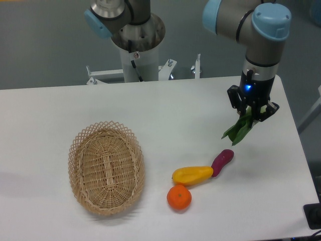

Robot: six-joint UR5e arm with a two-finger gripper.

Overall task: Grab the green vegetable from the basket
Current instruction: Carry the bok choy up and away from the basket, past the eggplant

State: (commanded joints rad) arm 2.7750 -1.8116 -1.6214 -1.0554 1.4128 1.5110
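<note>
Sitting empty toward the table's (165,115) left front edge, the basket (106,168) has nothing showing inside its wicker wall, which suggests the picking step of the task is already done. Right of it, near the front edge, lie an orange fruit (179,198), a yellow fruit (192,174) touching it from above, and a purple vegetable (222,160) that meets the yellow one's far tip. Farther right, close to the table's right edge, the gripper (250,111) hangs from the arm (261,45) with the green vegetable (240,129) in its grip. The fingers are drawn in tight on the upper end of the plant, and the dark leaves droop down and to the left, clear of the tabletop and well apart from the basket. The stem end is hidden between the fingers. By the look of things, the vegetable is lifted and being carried; the next move probably calls for holding the clamp firm and keeping the hanging leaves above the purple vegetable just below them.
</note>
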